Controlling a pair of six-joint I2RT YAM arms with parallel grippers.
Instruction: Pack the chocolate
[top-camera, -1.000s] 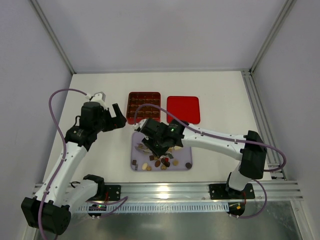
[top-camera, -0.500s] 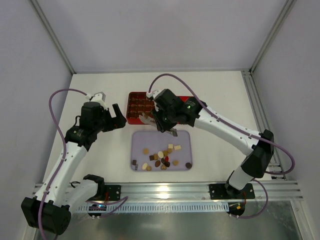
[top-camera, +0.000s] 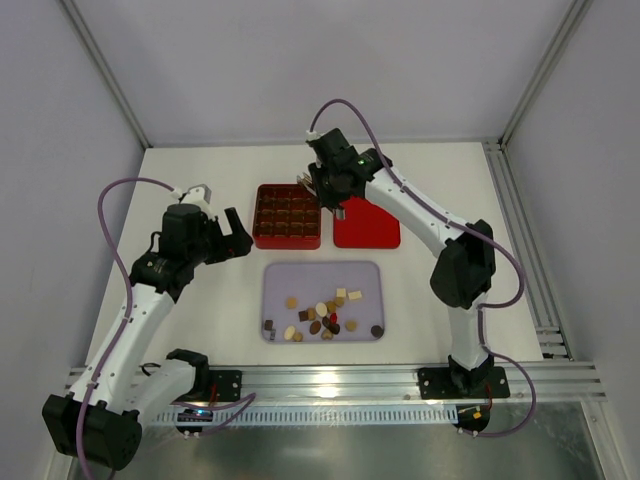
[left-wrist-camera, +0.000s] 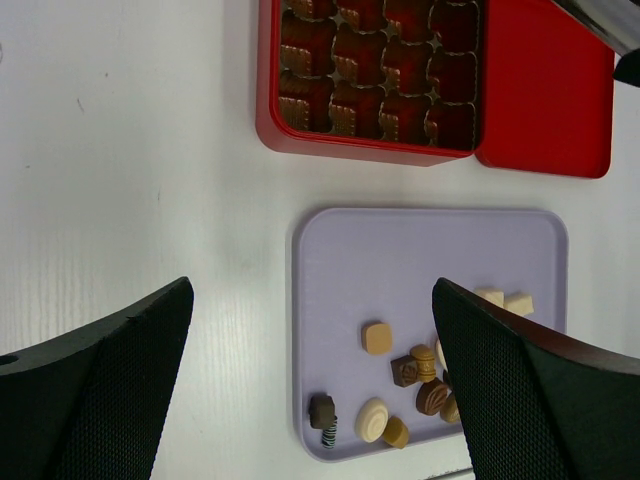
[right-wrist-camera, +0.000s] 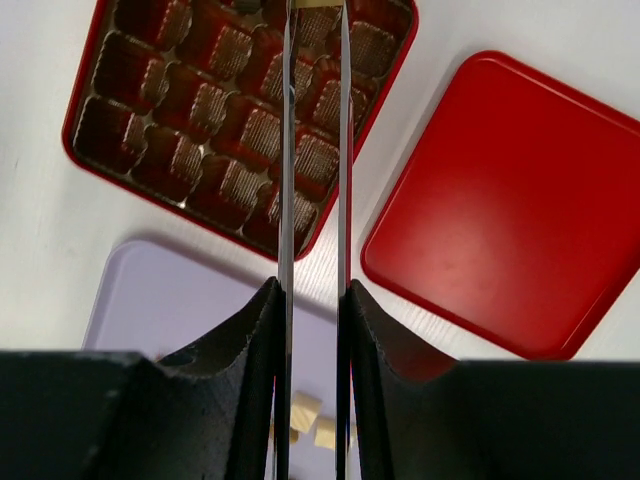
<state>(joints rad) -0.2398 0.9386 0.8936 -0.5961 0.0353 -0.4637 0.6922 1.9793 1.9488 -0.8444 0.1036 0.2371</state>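
Several small chocolates (top-camera: 320, 315), brown, tan and cream, lie on the lilac tray (top-camera: 300, 280); they also show in the left wrist view (left-wrist-camera: 420, 365). The red compartment box (top-camera: 285, 215) stands behind the tray, its lid (top-camera: 368, 222) beside it on the right. My right gripper (top-camera: 308, 192) hovers over the box's far right corner. Its thin fingers (right-wrist-camera: 287, 150) stand nearly shut, with a cream sliver of chocolate (right-wrist-camera: 315, 4) between the tips. My left gripper (top-camera: 237, 238) is open and empty, left of the box.
In the left wrist view the tray (left-wrist-camera: 430, 250) lies between my open left gripper (left-wrist-camera: 312, 290), with the box (left-wrist-camera: 265, 100) and lid (left-wrist-camera: 545, 100) beyond. The right wrist view shows box compartments (right-wrist-camera: 200, 110), the lid (right-wrist-camera: 500, 200) and the tray (right-wrist-camera: 160, 300).
My right gripper rose from the lilac tray and swung back over the red box's far right corner. The left arm has not moved.
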